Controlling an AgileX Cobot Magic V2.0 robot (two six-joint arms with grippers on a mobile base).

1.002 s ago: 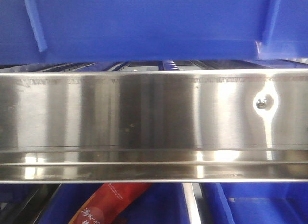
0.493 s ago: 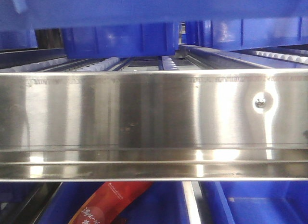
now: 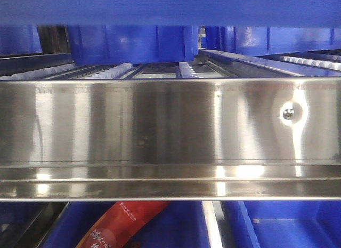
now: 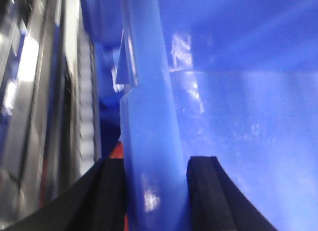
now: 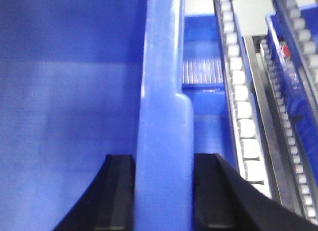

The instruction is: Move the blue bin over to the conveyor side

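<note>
The blue bin [image 3: 170, 8] hangs across the top of the front view, lifted above the roller shelf. In the left wrist view my left gripper [image 4: 155, 164] is shut on the bin's thick rolled rim [image 4: 146, 112], one black finger on each side, with the bin's inside [image 4: 243, 121] to the right. In the right wrist view my right gripper [image 5: 164, 161] is shut on the opposite rim [image 5: 164, 92], with the bin's inside [image 5: 64, 102] to the left. The conveyor is out of view.
A shiny stainless-steel rail [image 3: 160, 130] spans the front view. Behind it run white roller tracks [image 3: 186, 69], and narrower blue bins [image 3: 133, 42] stand at the back. A red packet [image 3: 120, 224] lies in a lower blue bin. Roller tracks [image 5: 241, 112] run right of the right gripper.
The blue bin has risen in the front view. Its underside now covers only the top strip, uncovering the rollers and the bins at the back.
</note>
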